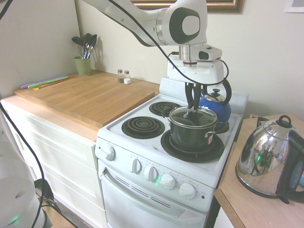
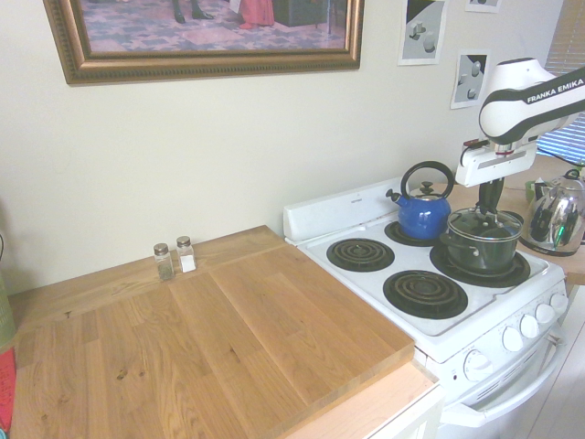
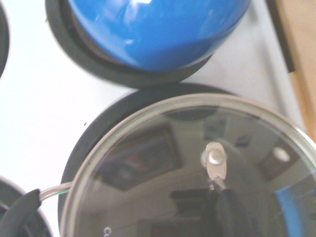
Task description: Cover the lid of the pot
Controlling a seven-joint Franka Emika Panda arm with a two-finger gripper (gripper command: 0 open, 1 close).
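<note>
Pretty ordinary kitchen: cream walls, a gold-framed painting (image 2: 206, 37) hung up high, a couple of small prints (image 2: 422, 30) beside it. Big butcher-block wooden counter (image 2: 219, 338) over white cabinets (image 1: 61, 156), white electric stove (image 1: 156, 175) next to it, window blinds (image 2: 569, 137) glowing in the corner.

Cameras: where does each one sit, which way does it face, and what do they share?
First exterior view: off the stove's knob side, facing the wall; arm and tool above the pot.
Second exterior view: over the wooden counter, looking along the wall to the stove; arm at far right.
Wrist view: straight down on the lid; no arm.
All three share the blue kettle and lid.
</note>
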